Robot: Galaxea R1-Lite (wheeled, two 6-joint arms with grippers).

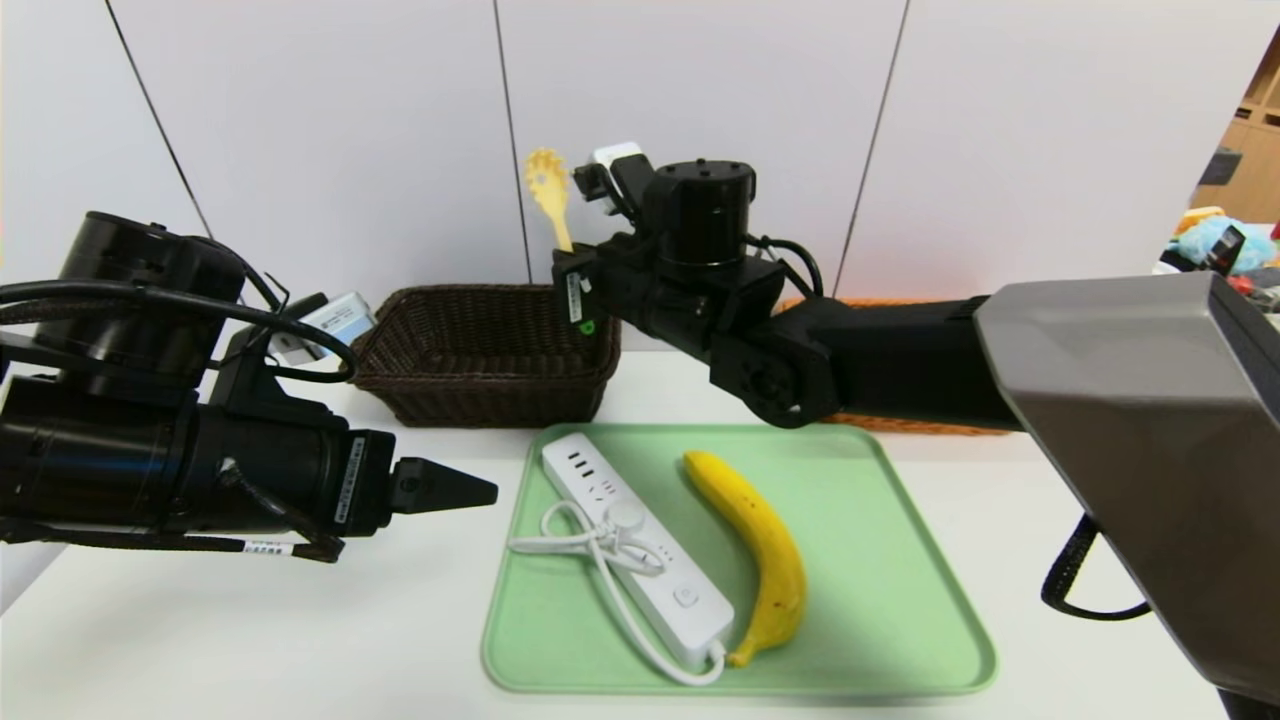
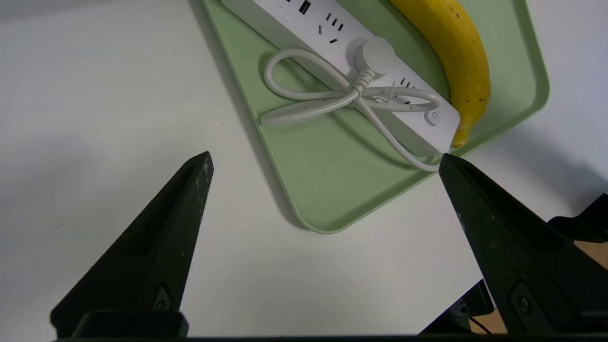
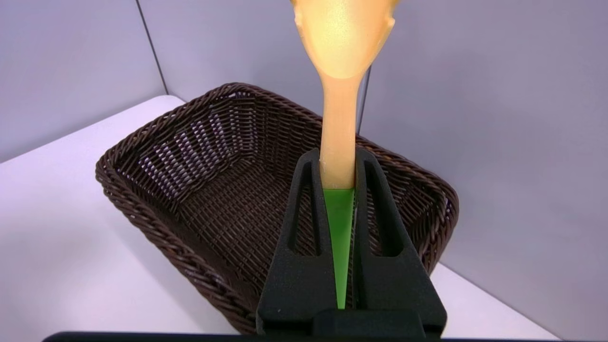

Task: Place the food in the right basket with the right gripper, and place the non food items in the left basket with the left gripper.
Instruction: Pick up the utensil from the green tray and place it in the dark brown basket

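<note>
My right gripper [image 3: 338, 154] is shut on the pasta spoon [image 3: 338, 118] where its green handle meets the yellow neck. It holds the spoon [image 1: 548, 195] upright, yellow head up, above the right end of the dark brown left basket [image 1: 480, 350]. In the right wrist view the basket [image 3: 190, 190] lies under the fingers with nothing showing in it. The banana [image 1: 755, 545] and the white power strip [image 1: 640, 545] with its coiled cord lie side by side on the green tray. My left gripper [image 1: 480, 490] hovers left of the tray, open, nothing between its fingers [image 2: 190, 199]. The right arm mostly hides the orange-tan right basket [image 1: 900, 425].
The green tray [image 1: 900, 560] sits on the white table in front of both baskets. Its near left corner [image 2: 332, 209] lies between my left fingers in the left wrist view. A white panelled wall stands right behind the baskets. Clutter [image 1: 1215, 240] shows at the far right.
</note>
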